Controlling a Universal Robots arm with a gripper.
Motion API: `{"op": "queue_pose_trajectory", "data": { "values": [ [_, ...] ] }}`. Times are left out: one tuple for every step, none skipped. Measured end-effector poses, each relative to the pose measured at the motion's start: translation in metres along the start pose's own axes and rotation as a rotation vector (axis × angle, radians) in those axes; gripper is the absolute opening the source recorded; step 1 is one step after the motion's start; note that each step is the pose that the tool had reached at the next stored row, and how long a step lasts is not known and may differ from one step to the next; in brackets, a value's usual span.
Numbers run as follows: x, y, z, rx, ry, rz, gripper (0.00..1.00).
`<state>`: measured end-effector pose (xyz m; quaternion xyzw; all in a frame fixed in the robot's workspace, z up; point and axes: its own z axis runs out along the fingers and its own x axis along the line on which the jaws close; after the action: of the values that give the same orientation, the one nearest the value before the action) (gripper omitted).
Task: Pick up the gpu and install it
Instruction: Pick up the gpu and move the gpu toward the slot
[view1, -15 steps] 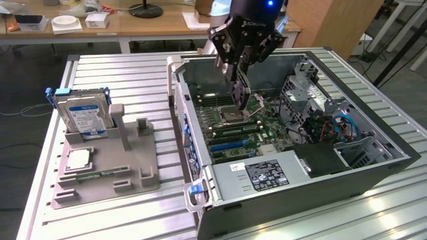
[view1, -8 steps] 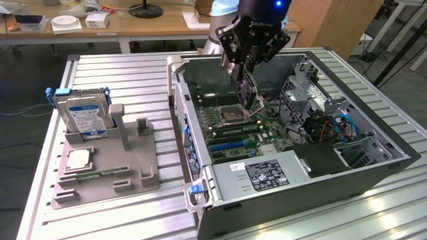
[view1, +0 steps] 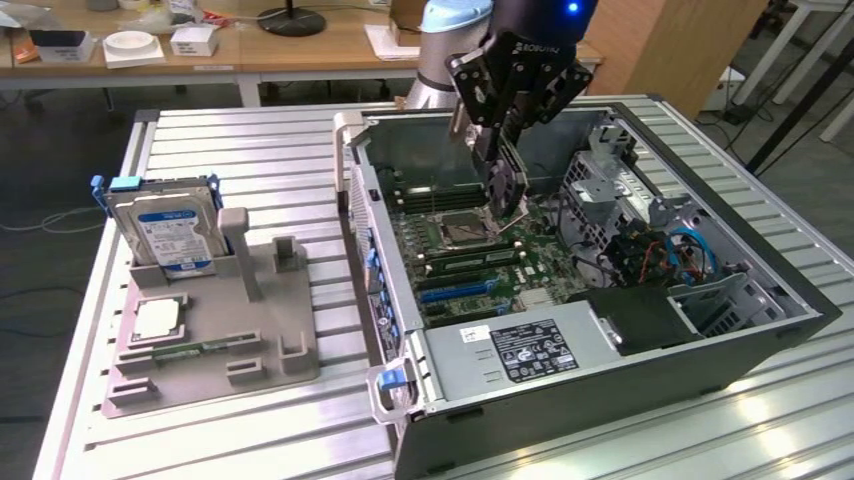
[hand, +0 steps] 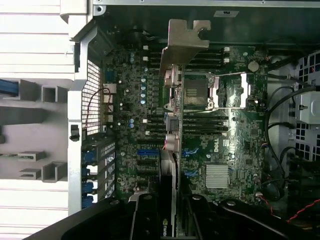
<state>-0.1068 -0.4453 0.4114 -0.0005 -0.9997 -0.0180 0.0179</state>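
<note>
Overhead, the gripper (view1: 502, 175) was clamped on the gpu (hand: 172, 100), which hung edge-down over the motherboard (view1: 534, 255) inside the open computer case (view1: 747, 330), roughly 3 o'clock from the hard drive (view1: 167, 230), exterior view.

Computer case (view1: 627, 400), grey holder (view1: 267, 345) on table (view1: 227, 140)
</note>
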Motion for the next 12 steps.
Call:
{"op": "queue_pose_trajectory", "data": {
  "values": [
    [-0.001, 0.0, 0.0, 0.0, 0.0, 0.0, 0.26],
    [-0.003, 0.0, -0.0001, 0.0, 0.0, 0.0, 0.26],
    [-0.004, 0.0, -0.0001, -0.0001, 0.0, 0.0, 0.26],
    [-0.006, 0.0, -0.0002, 0.0, 0.0, 0.0, 0.26],
    [-0.007, 0.0, -0.0002, 0.0, 0.0, -0.001, 0.26],
    [-0.009, 0.0, -0.0003, 0.0, 0.0, -0.001, 0.26],
    [-0.01, 0.0, -0.0003, 0.0, 0.0, -0.001, 0.26],
    [-0.011, 0.0, -0.0004, -0.0001, 0.0, -0.001, 0.26],
    [-0.013, 0.0, -0.0004, 0.0, 0.0, -0.001, 0.26],
    [-0.014, 0.0, -0.0005, 0.0, 0.0, -0.001, 0.26],
    [-0.015, 0.0, -0.0005, 0.0, 0.0, -0.001, 0.26],
    [-0.017, 0.0, -0.0006, 0.0, 0.0001, -0.001, 0.26]
  ]
}}
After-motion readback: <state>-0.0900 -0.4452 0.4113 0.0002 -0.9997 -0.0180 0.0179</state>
